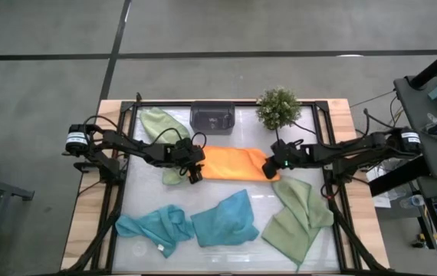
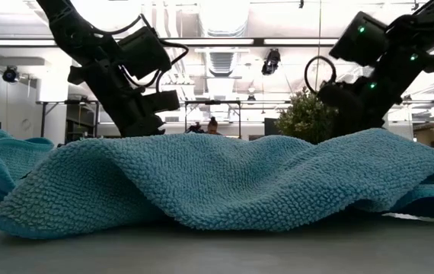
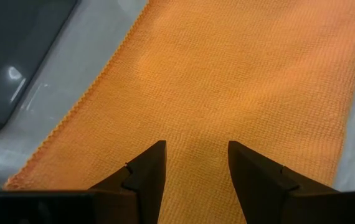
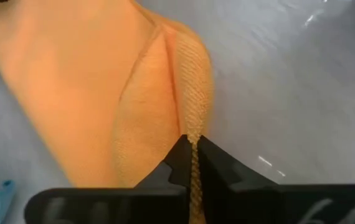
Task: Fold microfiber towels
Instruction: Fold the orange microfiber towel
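The orange towel (image 1: 234, 163) lies flat as a folded strip at the table's middle. My right gripper (image 1: 271, 169) is shut on its right end. My left gripper (image 1: 195, 170) is over its left end; in the left wrist view its open fingers (image 3: 193, 157) straddle bare orange cloth (image 3: 240, 74). A sage green towel (image 1: 159, 126) lies crumpled at the far left, partly under my left arm. Another green towel (image 1: 299, 215) lies near right. Two teal towels (image 1: 153, 228) (image 1: 226, 218) lie rumpled along the near side; one (image 2: 240, 183) hides both grippers' fingertips in the low view. My left gripper stands open over the orange towel's left end; I cannot tell whether its fingertips (image 3: 156, 163) touch the cloth. My right gripper pinches a raised pucker at the towel's right edge (image 4: 193, 138) between its two fingers, coming slanting down from the table's right. The cloth rises in a ridge to the fingers, while the rest lies on the table.
A dark grey tray (image 1: 213, 116) stands at the far middle, close behind the orange towel. A small potted plant (image 1: 278, 107) stands to its right, just behind my right arm. Bare table shows between the orange towel and the teal ones.
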You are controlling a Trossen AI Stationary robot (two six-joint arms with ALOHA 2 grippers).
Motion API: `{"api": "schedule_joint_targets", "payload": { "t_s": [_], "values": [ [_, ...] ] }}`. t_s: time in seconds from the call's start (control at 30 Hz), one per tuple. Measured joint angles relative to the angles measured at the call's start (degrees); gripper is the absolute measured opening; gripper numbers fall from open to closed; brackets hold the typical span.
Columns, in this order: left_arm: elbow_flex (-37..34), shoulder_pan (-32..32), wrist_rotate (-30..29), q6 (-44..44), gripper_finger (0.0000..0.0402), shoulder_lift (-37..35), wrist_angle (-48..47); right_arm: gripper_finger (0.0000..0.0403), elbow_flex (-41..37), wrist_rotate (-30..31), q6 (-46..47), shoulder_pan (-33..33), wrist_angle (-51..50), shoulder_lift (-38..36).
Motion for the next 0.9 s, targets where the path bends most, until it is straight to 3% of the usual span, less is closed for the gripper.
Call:
{"api": "schedule_joint_targets", "payload": {
  "t_s": [0.27, 0.37, 0.5, 0.67, 0.8, 0.9],
  "values": [
    [0.02, 0.00, 0.00, 0.00, 0.0157, 0.00, 0.02, 0.0009, 0.55, 0.62, -7.85, 7.96, 1.30, -0.38],
    [0.02, 0.00, -0.06, 0.00, 0.0157, 0.00, 0.06, 0.0009, 0.57, -1.78, -11.59, 12.04, 4.32, 0.58],
    [0.02, 0.00, -0.72, 0.02, 0.0157, 0.00, 0.06, 0.0015, 0.59, -2.32, -11.72, 15.60, 6.73, 2.28],
    [0.02, 0.00, -1.09, 0.02, 0.0157, 0.00, 0.04, 0.0063, 1.12, -4.56, -9.03, 17.09, 6.60, 5.20],
    [0.02, 0.01, -1.09, 0.04, 0.0157, 0.00, 0.04, 0.0112, 3.16, -9.38, -10.81, 17.91, 7.09, 7.30],
    [0.02, 0.00, -1.09, 0.04, 0.0157, 0.00, 0.04, 0.0140, 5.14, -9.79, -12.42, 17.93, 3.99, 8.11]
  ]
}}
